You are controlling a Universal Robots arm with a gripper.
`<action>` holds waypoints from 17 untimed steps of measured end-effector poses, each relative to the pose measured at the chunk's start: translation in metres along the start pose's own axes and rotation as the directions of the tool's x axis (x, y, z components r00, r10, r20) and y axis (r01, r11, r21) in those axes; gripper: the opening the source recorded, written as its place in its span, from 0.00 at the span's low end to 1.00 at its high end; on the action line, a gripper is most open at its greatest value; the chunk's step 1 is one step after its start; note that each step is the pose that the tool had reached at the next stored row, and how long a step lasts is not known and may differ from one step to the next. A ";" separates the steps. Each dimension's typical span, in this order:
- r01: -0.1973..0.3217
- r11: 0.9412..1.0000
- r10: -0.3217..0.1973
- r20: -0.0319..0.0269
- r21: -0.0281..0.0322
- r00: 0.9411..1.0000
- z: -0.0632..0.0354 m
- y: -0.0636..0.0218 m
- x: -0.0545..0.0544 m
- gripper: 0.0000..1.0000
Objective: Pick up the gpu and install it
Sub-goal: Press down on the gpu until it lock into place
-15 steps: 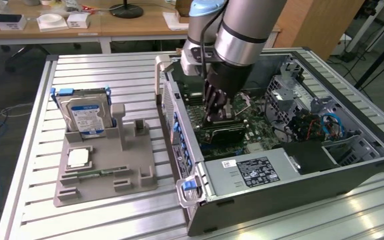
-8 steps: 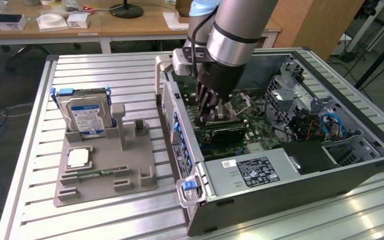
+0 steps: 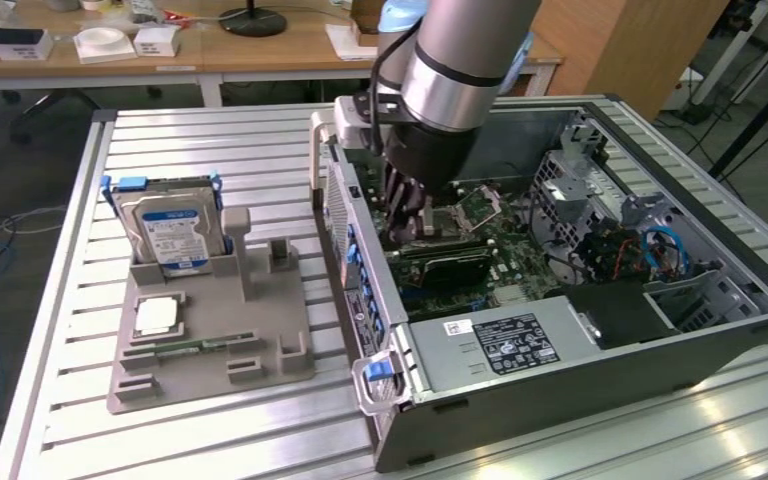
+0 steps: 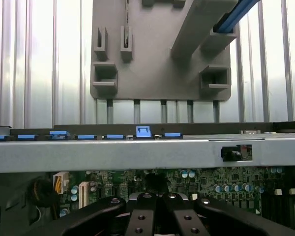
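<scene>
The arm reaches down into the open computer case [image 3: 704,330], which lies on its side on the slatted metal bench [image 3: 64,300]. The end effector [image 3: 407,222] sits low over the green motherboard [image 3: 518,262], its fingers pressed together. Just beneath and beside it, a dark flat card lies along the board: I take that for the gpu [image 3: 444,262], near or in its slot. Whether the fingers pinch its top edge or only bear on it, I cannot tell from where I stand; the wrist view gives the black finger links [image 4: 157,216] drawn close over the board, and the card itself is hidden under them.

To seat a card like this well, my judgement is that it wants to stay square to the slot and be pressed straight down, evenly along its length, with the bracket end lined up against the rear wall of the case. Any tilt would likely jam one corner.

Off to the exterior view's left stands a grey holder tray [image 3: 211,345], with a silver hard drive [image 3: 171,228] upright in it and a narrow green memory stick [image 3: 204,345] standing on its long edge. Behind the bench runs a wooden desk [image 3: 251,50] with small white boxes [image 3: 104,42] on it, and cables trail on the floor.
</scene>
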State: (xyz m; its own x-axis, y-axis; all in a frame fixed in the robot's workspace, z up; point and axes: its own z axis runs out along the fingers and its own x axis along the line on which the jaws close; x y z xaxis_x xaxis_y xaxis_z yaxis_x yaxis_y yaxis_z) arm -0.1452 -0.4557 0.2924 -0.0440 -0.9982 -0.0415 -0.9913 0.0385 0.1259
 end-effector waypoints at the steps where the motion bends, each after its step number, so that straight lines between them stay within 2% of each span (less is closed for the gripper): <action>1: 0.000 1.000 0.000 0.000 0.000 1.000 0.0001 0.0006 0.000 0.11; 10: 0.000 1.000 0.000 0.000 -0.001 1.000 0.0007 0.0049 0.000 0.11; 15: -0.001 1.000 0.001 -0.009 0.000 1.000 0.0008 0.0051 0.000 0.11; 17: -0.001 1.000 0.001 -0.010 0.000 1.000 0.0009 0.0058 0.000 0.11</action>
State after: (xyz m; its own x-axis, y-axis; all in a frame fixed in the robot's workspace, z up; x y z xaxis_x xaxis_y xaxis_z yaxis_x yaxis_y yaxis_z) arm -0.1511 -0.4558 0.2923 -0.0440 -0.9985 -0.0317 -0.9912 0.0397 0.1261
